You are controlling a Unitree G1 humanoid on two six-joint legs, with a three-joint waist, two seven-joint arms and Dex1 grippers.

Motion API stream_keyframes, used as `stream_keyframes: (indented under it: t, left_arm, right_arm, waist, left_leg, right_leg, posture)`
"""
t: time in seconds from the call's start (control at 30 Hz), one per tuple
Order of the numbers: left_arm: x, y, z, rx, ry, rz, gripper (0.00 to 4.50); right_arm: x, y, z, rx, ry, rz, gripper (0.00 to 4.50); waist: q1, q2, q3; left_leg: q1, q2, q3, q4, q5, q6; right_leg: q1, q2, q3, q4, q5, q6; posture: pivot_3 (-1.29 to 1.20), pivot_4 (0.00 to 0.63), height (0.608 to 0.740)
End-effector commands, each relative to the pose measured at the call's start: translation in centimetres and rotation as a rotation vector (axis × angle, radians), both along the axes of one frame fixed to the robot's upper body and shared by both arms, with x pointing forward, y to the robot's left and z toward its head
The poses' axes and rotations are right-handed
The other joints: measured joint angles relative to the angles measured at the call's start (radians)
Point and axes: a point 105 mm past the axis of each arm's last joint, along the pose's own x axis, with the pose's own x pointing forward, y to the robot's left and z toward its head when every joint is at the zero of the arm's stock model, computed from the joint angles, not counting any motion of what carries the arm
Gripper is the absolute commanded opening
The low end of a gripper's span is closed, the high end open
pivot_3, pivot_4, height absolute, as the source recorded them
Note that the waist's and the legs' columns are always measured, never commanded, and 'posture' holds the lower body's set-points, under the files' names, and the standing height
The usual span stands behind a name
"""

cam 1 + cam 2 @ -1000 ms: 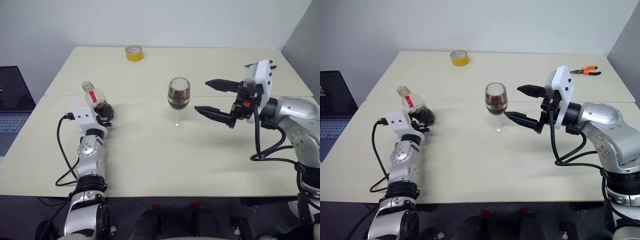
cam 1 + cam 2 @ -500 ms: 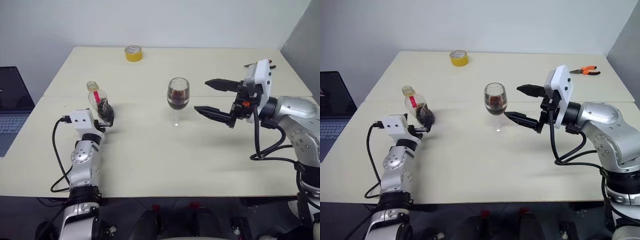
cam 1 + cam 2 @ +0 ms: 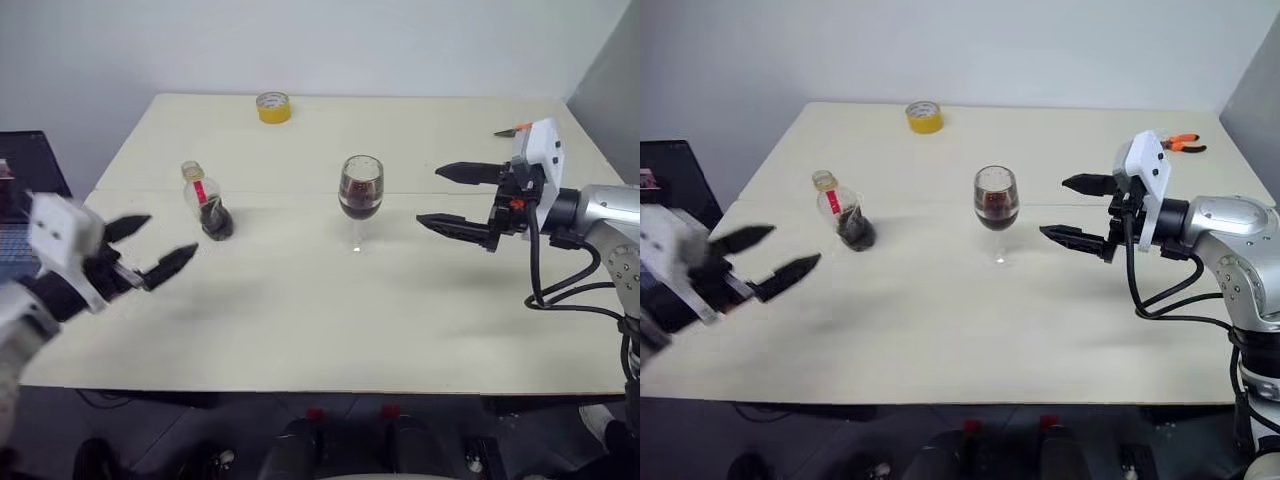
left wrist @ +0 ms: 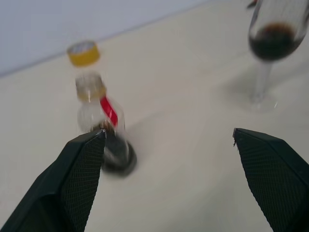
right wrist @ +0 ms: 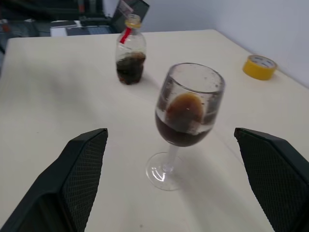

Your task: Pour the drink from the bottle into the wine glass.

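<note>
The bottle (image 3: pixel 205 203) stands upright on the table, left of centre, with a yellow ring round its open neck, a red label strip and dark drink in its bottom. The wine glass (image 3: pixel 360 196) stands at the table's middle with dark drink (image 5: pixel 182 130) in the lower part of its bowl. My left gripper (image 3: pixel 170 237) hovers open and empty, well to the near left of the bottle and pointing toward it. My right gripper (image 3: pixel 430 196) is open and empty to the right of the glass, level with its bowl and apart from it.
A yellow tape roll (image 3: pixel 272 106) lies at the table's far edge. Orange-handled pliers (image 3: pixel 1185 143) lie at the far right. A dark laptop (image 3: pixel 670 180) sits beyond the table's left side. A seam (image 3: pixel 280 192) runs across the tabletop behind bottle and glass.
My left gripper has let go of the bottle, opened wide and drawn back, up and to the left. The bottle now stands upright by itself. The right gripper has edged right, away from the glass.
</note>
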Motion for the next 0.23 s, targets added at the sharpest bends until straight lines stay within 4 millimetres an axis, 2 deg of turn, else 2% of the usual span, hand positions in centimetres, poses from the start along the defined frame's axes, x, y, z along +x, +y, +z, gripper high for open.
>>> stream_keyframes:
  t: [0.03,0.1,0.23]
  left_arm:
    - [-1.0,-0.8,2.0,0.029,0.024,-0.113,4.48]
    - [-1.2,-0.9,2.2,0.043,0.046,-0.141,4.48]
    - [-0.8,-1.5,3.9,0.032,0.031,-0.208,4.48]
  right_arm:
    - [0.0,-1.5,2.1,-0.014,-0.076,-0.008,4.50]
    - [0.2,-2.1,2.1,-0.026,-0.079,-0.019,4.50]
    - [0.6,-3.1,2.0,-0.067,-0.085,-0.042,4.50]
  waist:
    - [-0.006,0.000,0.000]
    - [-0.015,0.001,0.000]
    - [-0.019,0.001,0.001]
  left_leg:
    - [0.000,0.000,0.000,0.000,0.000,0.000]
    - [0.000,0.000,0.001,-0.002,0.000,0.000]
    - [0.000,0.001,0.002,-0.003,0.000,0.000]
  right_leg:
    - [0.001,0.000,0.001,0.000,0.000,0.000]
    - [-0.001,0.000,0.001,-0.001,0.000,0.000]
    - [-0.003,0.001,0.001,0.000,0.000,0.000]
  posture:
    - [0.00,0.150,0.740]
    - [0.00,0.150,0.740]
    - [0.00,0.150,0.740]
